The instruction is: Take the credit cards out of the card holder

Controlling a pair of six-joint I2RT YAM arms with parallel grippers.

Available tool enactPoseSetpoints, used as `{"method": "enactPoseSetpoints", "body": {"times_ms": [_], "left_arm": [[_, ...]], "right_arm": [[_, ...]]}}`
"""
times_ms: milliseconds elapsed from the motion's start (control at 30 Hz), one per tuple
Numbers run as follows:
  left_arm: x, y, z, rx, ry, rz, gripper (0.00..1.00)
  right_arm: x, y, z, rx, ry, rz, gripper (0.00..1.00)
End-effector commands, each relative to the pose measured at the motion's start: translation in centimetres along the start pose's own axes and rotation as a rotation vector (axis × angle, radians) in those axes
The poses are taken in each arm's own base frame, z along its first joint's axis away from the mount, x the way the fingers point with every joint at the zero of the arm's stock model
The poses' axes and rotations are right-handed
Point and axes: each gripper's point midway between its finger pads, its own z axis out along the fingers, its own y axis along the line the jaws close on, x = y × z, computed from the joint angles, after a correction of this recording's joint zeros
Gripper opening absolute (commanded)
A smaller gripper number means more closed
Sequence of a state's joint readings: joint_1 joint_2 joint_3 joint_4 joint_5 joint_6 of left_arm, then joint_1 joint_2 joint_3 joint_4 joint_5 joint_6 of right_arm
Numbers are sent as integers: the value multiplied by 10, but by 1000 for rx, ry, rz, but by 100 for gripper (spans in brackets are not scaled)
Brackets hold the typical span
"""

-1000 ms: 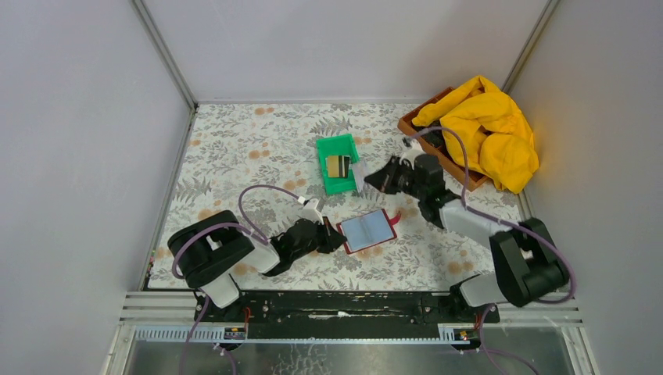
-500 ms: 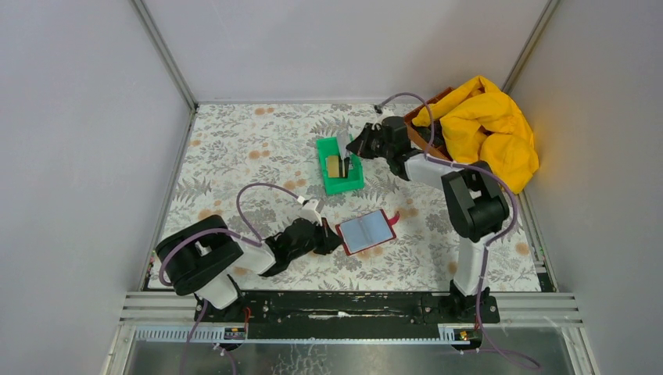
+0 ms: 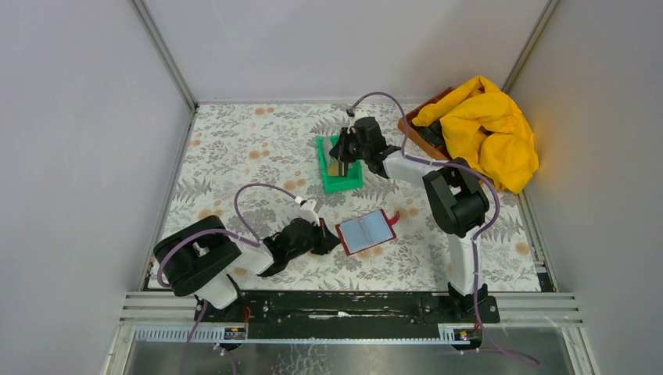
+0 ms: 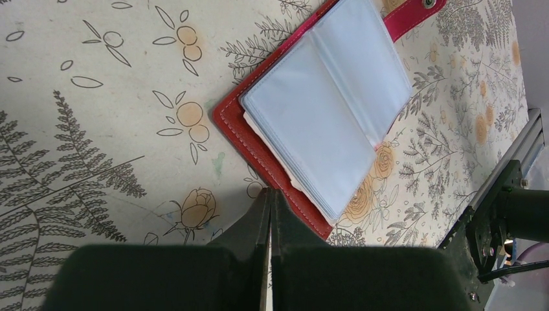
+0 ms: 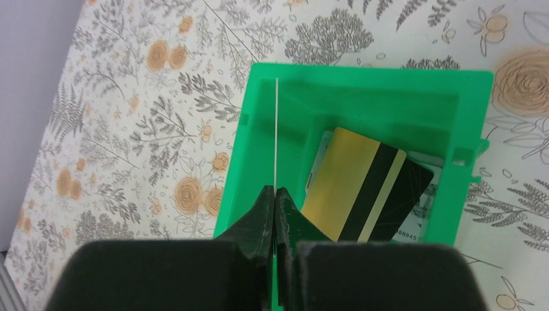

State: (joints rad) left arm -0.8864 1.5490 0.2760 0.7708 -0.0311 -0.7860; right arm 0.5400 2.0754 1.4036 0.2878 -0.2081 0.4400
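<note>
The card holder [image 3: 366, 230] lies open on the flowered table, dark red with pale blue-grey sleeves [image 4: 324, 110] facing up. My left gripper [image 3: 327, 234] is shut, its tips [image 4: 270, 192] resting at the holder's near red edge with nothing between them. My right gripper [image 3: 344, 152] hangs over the green bin [image 3: 338, 184] and is shut on a thin credit card [image 5: 276, 129], seen edge-on as a white line standing upright. Inside the bin [image 5: 362, 74] lie a gold card [image 5: 349, 188] with a dark stripe and a black card [image 5: 414, 184] beneath it.
A yellow cloth [image 3: 489, 129] is heaped over a brown box [image 3: 413, 131] at the back right corner. Grey walls close in the table on three sides. The arms' rail runs along the near edge.
My right arm has moved from just right of the green bin to the left and slightly back, carrying the card over the bin. The left gripper has stayed at the holder's edge.
</note>
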Motion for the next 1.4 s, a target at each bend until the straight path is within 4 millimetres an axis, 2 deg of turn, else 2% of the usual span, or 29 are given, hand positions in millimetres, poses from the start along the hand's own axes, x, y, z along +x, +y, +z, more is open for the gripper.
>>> {"method": "enactPoseSetpoints", "body": {"times_ms": [0, 267, 500, 600, 800, 967, 1033, 1233, 1367], "left_arm": [[0, 4, -2, 1, -7, 13, 0], [2, 5, -1, 8, -1, 5, 0], [2, 5, -2, 11, 1, 1, 0], [2, 4, -2, 12, -1, -2, 0], [3, 1, 1, 25, 9, -9, 0], [3, -1, 2, 37, 12, -17, 0], [2, -2, 2, 36, 6, -21, 0], [1, 0, -1, 26, 2, -14, 0], [0, 1, 0, 23, 2, -9, 0]], "right_arm": [[-4, 0, 6, 47, -18, -45, 0], [13, -3, 6, 73, 5, -52, 1], [5, -6, 1, 109, -18, -72, 31], [0, -11, -5, 146, -31, -97, 39], [-7, -13, -19, 172, -57, -121, 38], [1, -9, -16, 176, -42, -146, 25], [5, -16, -14, 241, -27, -171, 22], [-1, -40, -16, 469, -41, -267, 16], [-4, -47, -16, 578, -40, -345, 12]]}}
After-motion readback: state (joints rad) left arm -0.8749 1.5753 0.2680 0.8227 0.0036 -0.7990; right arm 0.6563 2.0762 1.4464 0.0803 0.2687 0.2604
